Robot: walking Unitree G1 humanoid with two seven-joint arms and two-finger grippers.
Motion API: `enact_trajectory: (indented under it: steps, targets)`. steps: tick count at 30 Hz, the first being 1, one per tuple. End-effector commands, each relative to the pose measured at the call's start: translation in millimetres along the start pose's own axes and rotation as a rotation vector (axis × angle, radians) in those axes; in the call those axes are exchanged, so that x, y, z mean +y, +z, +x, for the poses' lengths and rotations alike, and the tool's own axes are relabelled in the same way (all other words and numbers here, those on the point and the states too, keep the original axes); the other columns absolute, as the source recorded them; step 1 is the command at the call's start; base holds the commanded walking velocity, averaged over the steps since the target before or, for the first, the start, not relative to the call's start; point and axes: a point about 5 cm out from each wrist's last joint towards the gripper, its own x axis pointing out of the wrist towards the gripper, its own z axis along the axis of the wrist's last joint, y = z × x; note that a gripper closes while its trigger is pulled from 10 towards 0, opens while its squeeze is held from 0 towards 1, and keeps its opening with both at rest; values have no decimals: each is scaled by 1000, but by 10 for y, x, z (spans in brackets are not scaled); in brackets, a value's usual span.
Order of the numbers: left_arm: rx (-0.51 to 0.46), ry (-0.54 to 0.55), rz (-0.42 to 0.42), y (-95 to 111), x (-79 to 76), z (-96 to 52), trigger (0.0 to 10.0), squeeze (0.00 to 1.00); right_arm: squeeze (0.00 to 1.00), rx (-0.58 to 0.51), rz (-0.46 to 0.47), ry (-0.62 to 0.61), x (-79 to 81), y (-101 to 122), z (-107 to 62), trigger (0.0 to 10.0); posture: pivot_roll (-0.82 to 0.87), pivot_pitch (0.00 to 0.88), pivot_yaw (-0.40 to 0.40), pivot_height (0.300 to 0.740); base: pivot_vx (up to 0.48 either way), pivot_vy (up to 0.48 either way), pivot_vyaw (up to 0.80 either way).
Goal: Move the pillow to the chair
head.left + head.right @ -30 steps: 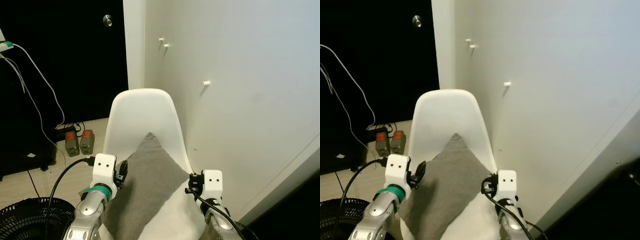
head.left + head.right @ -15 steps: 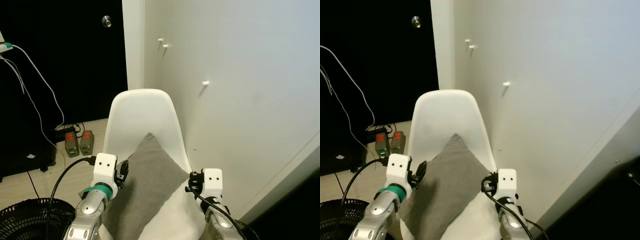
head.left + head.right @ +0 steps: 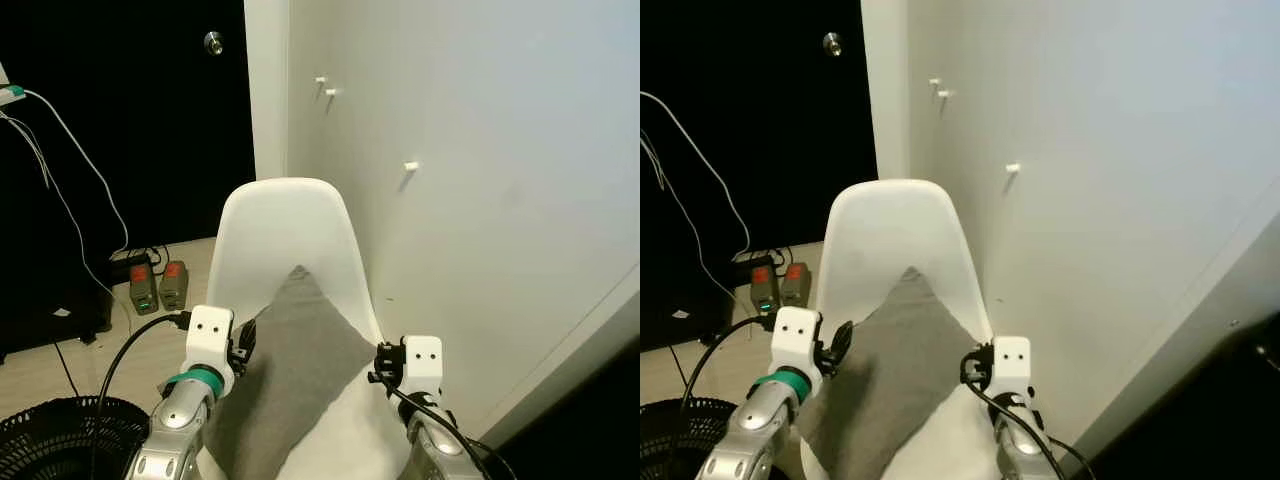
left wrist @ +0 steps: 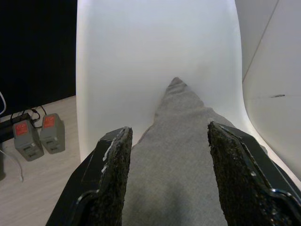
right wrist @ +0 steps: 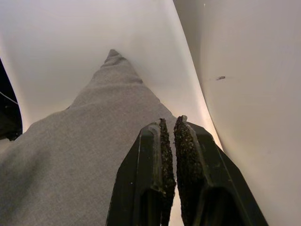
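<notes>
Head camera: a white moulded plastic shell chair (image 3: pixel 285 240) stands against a plain white wall (image 3: pixel 480 180), and a grey square fabric pillow (image 3: pixel 290 370) lies on the chair's seat, turned diamond-wise with its top corner leaning on the chair's backrest. The left gripper (image 3: pixel 243 352) sits at the pillow's left edge, just beside the chair's left rim; the right gripper (image 3: pixel 378 368) sits at the pillow's right corner, by the chair's right rim. Two grey battery packs with red labels (image 3: pixel 159 286) lie on the floor left of the chair, with a black round plastic basket nearer the robot. Left wrist: the fingers (image 4: pixel 113 179) are spread wide, the pillow lying between and beyond them, no grip visible. Right wrist: the fingers (image 5: pixel 162 155) are pressed almost together above the pillow's right edge; nothing visibly pinched.
</notes>
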Motion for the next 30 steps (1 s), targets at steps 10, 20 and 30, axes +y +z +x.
enact_trajectory:
  steps: [10,20,30]
  targets:
    - [30,-3,13,-68,13,-22,10000,0,0,20,8,-11,-5,-74,-31,10000,-75,7,65,740,0,0,0]
    - [29,3,14,-55,19,0,10000,0,0,24,10,-12,1,-77,-23,10000,-69,11,57,740,0,0,0]
    - [38,-1,42,-81,20,13,10000,0,0,34,19,7,40,-61,20,10000,-70,21,47,740,0,0,0]
